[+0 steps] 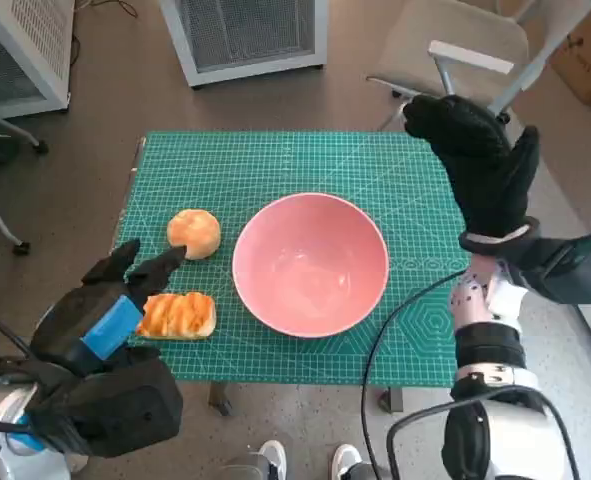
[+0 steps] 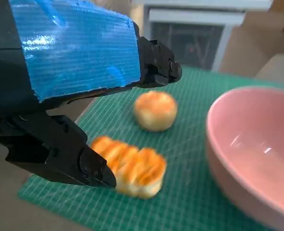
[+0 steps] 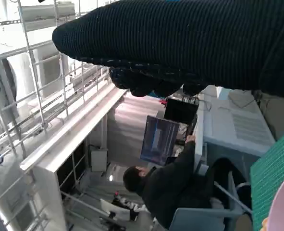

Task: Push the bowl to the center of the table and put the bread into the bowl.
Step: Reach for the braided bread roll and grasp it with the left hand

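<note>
Bowl: the pink bowl [image 1: 310, 263] sits upright about the middle of the green cutting mat [image 1: 275, 160], nothing inside it; in the left wrist view its rim and pale inner wall [image 2: 257, 144] show beside the bread
Ridged bread: the oblong, golden, ridged bread loaf [image 1: 178, 315] lies flat on the mat near its front edge on the robot's left, just beside the bowl but apart from it; the left wrist view shows it [image 2: 132, 171] between the spread fingers of the left hand
Round bun: a round bun [image 1: 194, 233] rests on the mat beyond the loaf, near the bowl's rim on the robot's left, not touching it [image 2: 155, 110]
Left hand: the left hand [image 1: 105, 320], blue tape on its back, hovers low at the loaf with fingers wide apart, one black finger [image 2: 158, 67] stretched above towards the bun, another [image 2: 91, 168] right at the loaf's near end; whether that tip touches the crust cannot be told; it holds nothing
Right hand: the gloved right hand [image 1: 480, 165] is raised above the far right corner of the mat, well apart from the bowl, fingers bent over and holding nothing; how far they close cannot be told
Surroundings: a person [image 3: 173, 185] sits at a monitor [image 3: 157, 139] in the right wrist view; a grey chair [image 1: 465, 45] stands beyond the table
</note>
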Motion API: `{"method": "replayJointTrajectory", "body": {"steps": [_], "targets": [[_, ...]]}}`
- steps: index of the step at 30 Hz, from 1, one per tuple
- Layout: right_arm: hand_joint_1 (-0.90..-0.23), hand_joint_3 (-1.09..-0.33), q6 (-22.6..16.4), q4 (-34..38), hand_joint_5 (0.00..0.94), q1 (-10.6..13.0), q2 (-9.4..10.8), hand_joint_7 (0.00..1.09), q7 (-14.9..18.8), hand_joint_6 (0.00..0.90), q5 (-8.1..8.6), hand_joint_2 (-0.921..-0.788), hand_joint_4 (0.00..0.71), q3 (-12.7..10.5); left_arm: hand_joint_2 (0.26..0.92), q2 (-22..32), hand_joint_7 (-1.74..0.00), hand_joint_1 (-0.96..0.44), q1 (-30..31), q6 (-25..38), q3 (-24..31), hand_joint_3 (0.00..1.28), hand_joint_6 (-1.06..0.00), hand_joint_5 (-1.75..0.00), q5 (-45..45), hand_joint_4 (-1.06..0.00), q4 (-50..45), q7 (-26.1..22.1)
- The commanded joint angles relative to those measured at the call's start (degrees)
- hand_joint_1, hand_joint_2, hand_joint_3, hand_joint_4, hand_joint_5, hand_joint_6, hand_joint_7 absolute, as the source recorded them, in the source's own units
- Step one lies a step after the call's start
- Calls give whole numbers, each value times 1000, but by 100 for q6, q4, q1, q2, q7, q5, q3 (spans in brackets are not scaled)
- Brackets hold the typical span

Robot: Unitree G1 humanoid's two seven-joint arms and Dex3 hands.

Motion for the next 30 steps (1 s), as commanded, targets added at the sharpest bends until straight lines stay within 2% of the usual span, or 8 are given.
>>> {"method": "replayJointTrajectory", "body": {"steps": [1,6,24,30], "targets": [[-619,-600,82,3,1,70,30,56,-4,280,-6,-921,126,15,756,2,-6,173,24,-83,-159,7,-263,-1,250,-71,161,-5],[-619,-602,98,6,0,73,32,56,14,279,12,-921,125,10,756,-13,-5,151,31,-251,-399,6,-266,-10,586,-99,504,46],[-618,-601,150,-17,3,94,40,61,1,275,26,-921,130,-2,761,-276,-4,83,-149,-342,-596,7,-284,-3,1209,-131,1236,-124],[-618,-601,143,-14,3,96,44,62,-26,274,2,-921,132,11,757,-449,-2,71,-298,-418,-623,4,-283,-1,1276,-132,1644,14]]}}
